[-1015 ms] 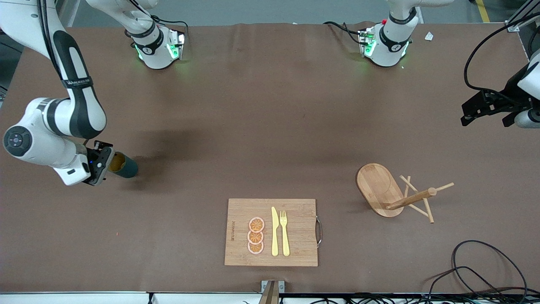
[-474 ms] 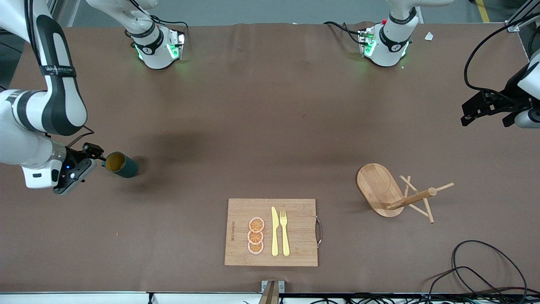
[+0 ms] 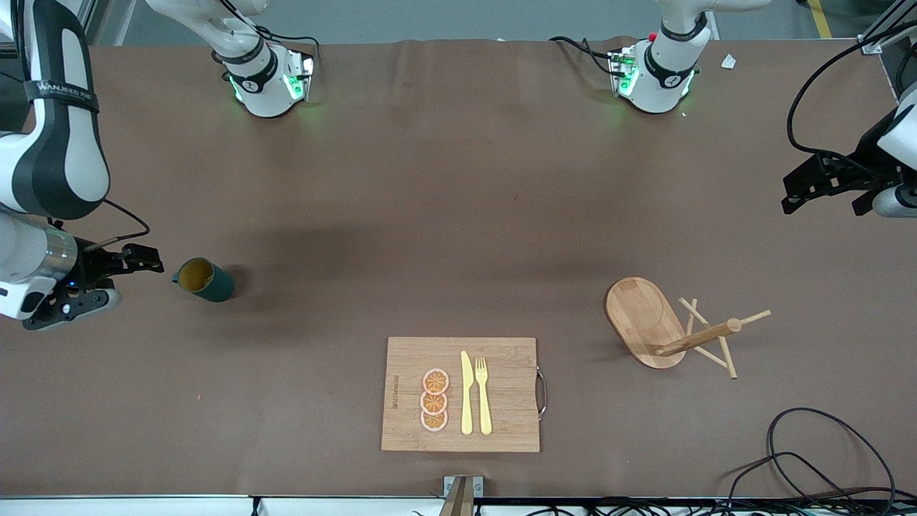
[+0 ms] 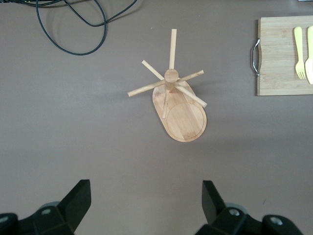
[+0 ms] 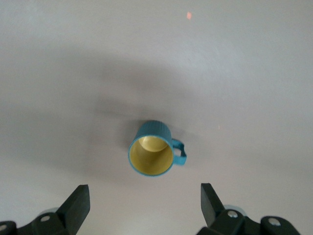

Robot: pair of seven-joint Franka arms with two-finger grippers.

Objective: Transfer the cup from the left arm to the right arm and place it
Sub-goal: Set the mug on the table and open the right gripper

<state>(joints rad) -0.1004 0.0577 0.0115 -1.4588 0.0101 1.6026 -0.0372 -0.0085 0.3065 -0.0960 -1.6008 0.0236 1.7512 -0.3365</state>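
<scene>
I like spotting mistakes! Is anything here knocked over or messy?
Nothing stands out. The cup stands upright on the table, apart from the open right gripper. The wooden rack is upright too, and the knife and fork lie neatly on the cutting board.

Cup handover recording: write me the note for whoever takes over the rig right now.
Right gripper: open, empty, beside the cup at the right arm's end of the table.
Left gripper: open, empty, waiting above its own end of the table, over bare table near the wooden mug rack.
Cup: upright on the table, free of both grippers, handle to one side.
Done: cup set down at the right arm's end, apparently after the transfer.
Left: nothing obvious; perhaps retract the right arm.
</scene>
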